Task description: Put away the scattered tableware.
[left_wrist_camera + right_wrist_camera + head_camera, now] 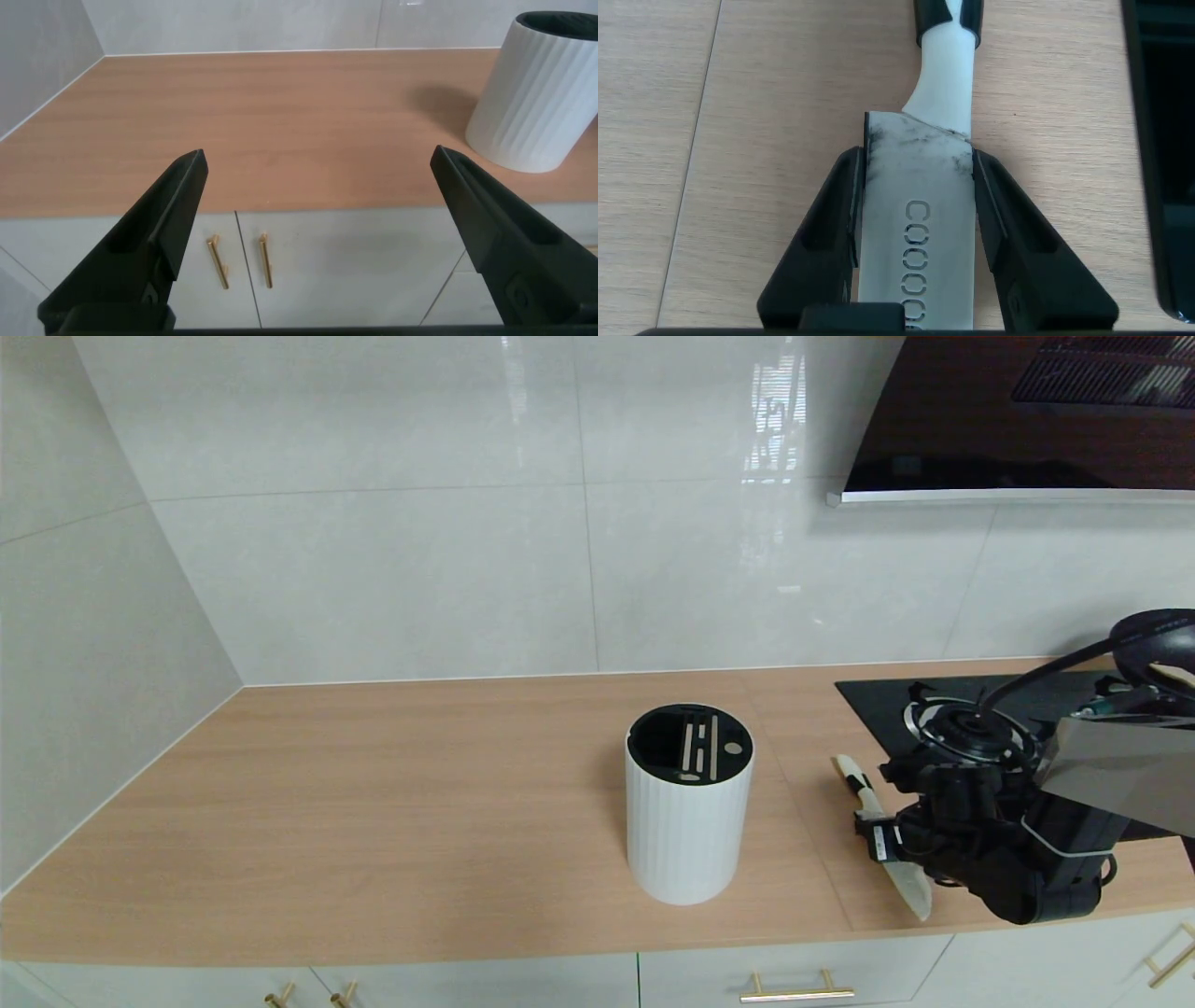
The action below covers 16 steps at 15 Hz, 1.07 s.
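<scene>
A robot's right gripper (918, 161) clamps a pale kitchen knife (864, 793) by the flat of its blade, one black finger pressed to each long edge just below where the blade meets the handle. The knife lies along the wooden counter (420, 784) beside the black hob (878, 695), with its handle pointing toward the back wall. Whether it has left the surface cannot be told. Gripping across the blade rather than the handle is probably the easier hold for a tool lying flat. It also leaves the tip free to lead downward later.

The white ribbed holder (689, 803) stands upright a little to the knife's left, near the middle of the counter and apart from it. The narrow slots (700, 747) in its dark top look meant for blades, so this is the likely place for the knife. Judged from the scene, the job is at its pick-up stage, and nothing sits in the holder's slots yet.

The left gripper (318, 154) hangs with its jaws spread wide and holding nothing, in front of the counter's edge above the white cabinet doors (308, 271). It appears to be parked clear of the work.
</scene>
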Motion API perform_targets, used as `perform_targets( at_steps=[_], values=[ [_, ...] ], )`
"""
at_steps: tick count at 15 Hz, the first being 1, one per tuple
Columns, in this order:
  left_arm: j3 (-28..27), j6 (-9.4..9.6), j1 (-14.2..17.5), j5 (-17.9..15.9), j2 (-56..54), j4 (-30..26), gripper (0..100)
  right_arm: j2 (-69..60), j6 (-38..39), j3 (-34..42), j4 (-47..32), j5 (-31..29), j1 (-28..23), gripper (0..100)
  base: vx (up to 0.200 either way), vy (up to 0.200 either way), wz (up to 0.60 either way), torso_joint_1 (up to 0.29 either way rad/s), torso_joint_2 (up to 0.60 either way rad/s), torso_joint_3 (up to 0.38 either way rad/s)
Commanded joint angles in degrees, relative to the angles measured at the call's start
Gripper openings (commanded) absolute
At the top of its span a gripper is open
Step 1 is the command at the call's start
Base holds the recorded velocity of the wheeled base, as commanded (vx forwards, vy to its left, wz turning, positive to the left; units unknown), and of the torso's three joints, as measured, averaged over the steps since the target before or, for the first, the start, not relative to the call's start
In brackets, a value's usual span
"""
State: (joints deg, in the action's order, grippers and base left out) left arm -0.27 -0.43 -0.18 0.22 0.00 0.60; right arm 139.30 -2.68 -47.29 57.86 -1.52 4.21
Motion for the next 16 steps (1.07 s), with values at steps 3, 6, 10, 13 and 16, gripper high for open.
perform_targets(
  at_steps=[3, 6, 10, 13, 16],
  values=[
    [0.0, -0.01, 0.0, 0.0, 0.1, 0.0, 100, -0.4, 0.0, 0.2, 0.0, -0.1, -0.1, 0, 0.0, 0.0, 0.0, 0.0, 0.0, 0.0],
    [0.0, -0.01, 0.0, 0.0, 0.1, 0.0, 100, -6.3, 0.2, 2.5, 2.2, -0.3, -0.2, 0, 0.0, 0.0, 0.0, 0.0, 0.0, 0.0],
    [0.0, -0.1, 0.0, 0.0, 0.1, 0.0, 100, -21.1, 0.2, 6.8, 2.1, -0.3, 0.0, 0, 0.0, 0.0, 0.0, 0.0, 0.0, 0.0],
    [0.1, 1.83, 0.0, -0.1, 0.1, -0.1, 100, -34.0, 0.1, 8.0, 1.5, -1.4, 3.3, 0, 0.0, 0.0, 0.0, 0.0, 0.0, 0.0],
    [0.1, 1.13, 0.0, -0.5, 0.1, 0.0, 100, -41.7, 0.0, 6.2, -3.8, -1.3, 8.3, 0, 0.0, 0.0, 0.0, 0.0, 0.0, 0.0]
  ],
)
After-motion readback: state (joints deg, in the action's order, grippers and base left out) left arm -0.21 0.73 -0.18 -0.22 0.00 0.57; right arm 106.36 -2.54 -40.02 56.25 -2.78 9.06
